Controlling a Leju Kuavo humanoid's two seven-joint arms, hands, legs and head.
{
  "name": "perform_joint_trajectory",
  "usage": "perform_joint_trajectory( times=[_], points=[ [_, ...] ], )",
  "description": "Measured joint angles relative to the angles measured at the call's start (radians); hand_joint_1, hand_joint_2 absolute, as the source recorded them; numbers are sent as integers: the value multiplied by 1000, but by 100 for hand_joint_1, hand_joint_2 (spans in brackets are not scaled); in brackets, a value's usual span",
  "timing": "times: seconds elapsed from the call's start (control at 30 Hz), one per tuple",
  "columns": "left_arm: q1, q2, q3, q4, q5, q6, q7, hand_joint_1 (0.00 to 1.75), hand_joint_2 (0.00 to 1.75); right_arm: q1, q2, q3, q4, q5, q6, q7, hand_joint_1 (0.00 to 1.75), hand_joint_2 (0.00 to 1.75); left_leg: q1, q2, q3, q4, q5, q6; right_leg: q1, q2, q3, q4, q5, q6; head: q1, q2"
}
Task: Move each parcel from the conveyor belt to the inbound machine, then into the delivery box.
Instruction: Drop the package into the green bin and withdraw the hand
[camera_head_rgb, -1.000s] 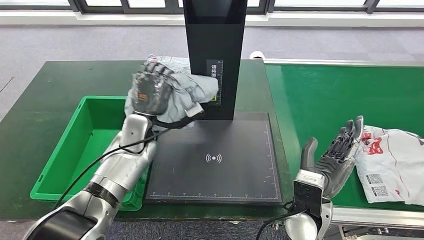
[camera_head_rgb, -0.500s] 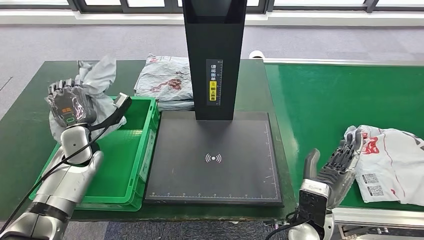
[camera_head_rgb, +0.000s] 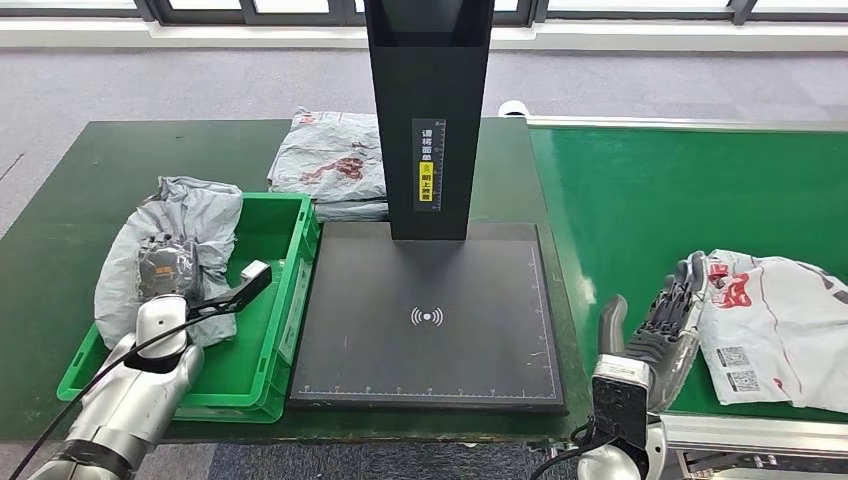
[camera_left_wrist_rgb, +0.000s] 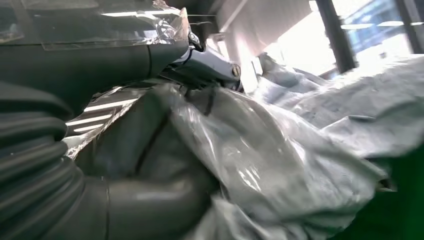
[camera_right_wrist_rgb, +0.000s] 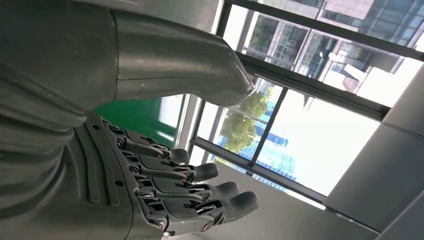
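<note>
Three parcels visible. Left hand (camera_head_rgb: 165, 268) releases grey parcel (camera_head_rgb: 185, 225) into green delivery box (camera_head_rgb: 285, 290), lower left. Right hand (camera_head_rgb: 665, 325) (fingers spread, holding nothing) beside white parcel (camera_head_rgb: 780, 325) on conveyor belt (camera_head_rgb: 640, 190), lower right.

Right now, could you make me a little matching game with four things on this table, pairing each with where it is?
Things:
1. grey parcel
2. white parcel
3. parcel with red print
4. right hand

Places:
A. lying on the conveyor belt
B. on the table behind the green box
C. open, beside the white parcel
D. being released by the left hand at the green box's left rim

Pairs: 1-D, 2-A, 3-B, 4-C
</note>
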Motion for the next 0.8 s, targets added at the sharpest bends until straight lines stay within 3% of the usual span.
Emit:
perform_joint_trajectory(
  times=[0.13,0.27,0.37,0.5,0.6,0.73,0.8],
  points=[
    [1,-44,74,0,16,96,-144,0,175,13,0,-14,0,-19,23,11,0,175,0,-1,0,0,0,0,0,-1,0,0,0,0,0,0],
    [3,-93,143,-49,154,243,-299,0,0,26,-2,-25,0,-16,49,45,0,175,0,-1,-1,0,0,0,0,-1,0,0,0,0,0,0],
    [3,-119,178,-98,301,356,-393,0,0,31,-5,-27,3,-20,58,50,0,175,0,-1,-1,0,0,0,0,-1,0,0,0,0,0,0],
    [5,-139,208,-141,418,426,-470,0,0,34,-11,-27,11,-29,55,47,0,175,0,-1,-1,0,0,0,0,-1,0,0,0,0,0,0],
    [7,-156,223,-166,585,485,-583,0,0,31,-16,-27,26,-39,50,43,0,175,0,-1,-1,0,0,0,1,-1,0,0,0,0,0,0],
    [8,-192,232,-183,857,463,-732,0,175,11,-21,-27,71,-64,51,35,0,175,0,-1,-1,0,0,0,0,-1,0,0,0,0,0,0],
    [8,-216,232,-183,997,391,-783,0,175,-6,-24,-27,98,-73,50,32,0,175,0,-1,-1,0,0,0,0,-1,1,0,0,0,0,0]
  ],
)
